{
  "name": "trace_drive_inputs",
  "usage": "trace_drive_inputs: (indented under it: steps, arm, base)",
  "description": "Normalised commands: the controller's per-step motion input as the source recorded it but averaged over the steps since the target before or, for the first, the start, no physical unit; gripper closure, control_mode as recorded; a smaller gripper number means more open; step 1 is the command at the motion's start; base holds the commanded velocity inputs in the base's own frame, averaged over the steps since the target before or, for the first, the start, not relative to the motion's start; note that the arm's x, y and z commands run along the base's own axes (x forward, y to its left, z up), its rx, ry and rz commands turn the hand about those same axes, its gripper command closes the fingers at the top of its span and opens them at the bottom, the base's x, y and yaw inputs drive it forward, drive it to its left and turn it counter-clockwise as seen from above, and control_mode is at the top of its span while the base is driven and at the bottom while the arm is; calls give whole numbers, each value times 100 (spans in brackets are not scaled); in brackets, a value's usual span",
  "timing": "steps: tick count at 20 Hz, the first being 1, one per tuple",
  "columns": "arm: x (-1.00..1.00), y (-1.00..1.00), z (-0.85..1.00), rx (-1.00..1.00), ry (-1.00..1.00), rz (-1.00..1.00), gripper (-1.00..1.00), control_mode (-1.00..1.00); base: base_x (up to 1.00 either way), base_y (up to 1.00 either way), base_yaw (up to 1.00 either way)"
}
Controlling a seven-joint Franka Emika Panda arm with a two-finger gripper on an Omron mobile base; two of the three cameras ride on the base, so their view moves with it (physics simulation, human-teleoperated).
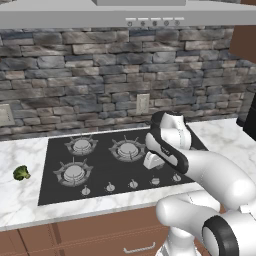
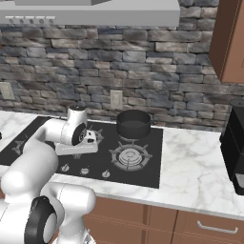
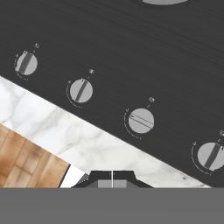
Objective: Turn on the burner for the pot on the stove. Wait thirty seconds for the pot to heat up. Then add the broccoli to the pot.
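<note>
The black stove (image 1: 100, 150) is set into a marble counter. On its back right burner stands the dark pot (image 2: 134, 124); the arm hides it in the left base view. The green broccoli (image 1: 21, 173) lies on the counter left of the stove. My gripper (image 3: 112, 178) is shut with nothing in it, hanging just above the knob row near the front edge. Its white hand (image 1: 153, 161) sits over the right-hand knobs. In the hand view one knob (image 3: 141, 120) has its bar lying crosswise, unlike its neighbour (image 3: 81, 91).
A black coffee machine (image 2: 236, 143) stands on the counter right of the stove. A range hood (image 2: 95, 12) hangs overhead and a wood cabinet (image 2: 228, 43) at upper right. The marble front edge (image 3: 87, 140) runs just below the knobs.
</note>
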Motion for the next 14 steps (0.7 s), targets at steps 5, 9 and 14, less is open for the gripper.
trace_drive_inputs:
  steps: [5, 9, 14]
  arm:
    - [0, 0, 0, 0, 0, 0, 100, -100]
    - [0, 0, 0, 0, 0, 0, 100, -100]
    - [0, 0, 0, 0, 0, 0, 100, -100]
  base:
    - [0, 0, 0]
    - [0, 0, 0]
    - [0, 0, 0]
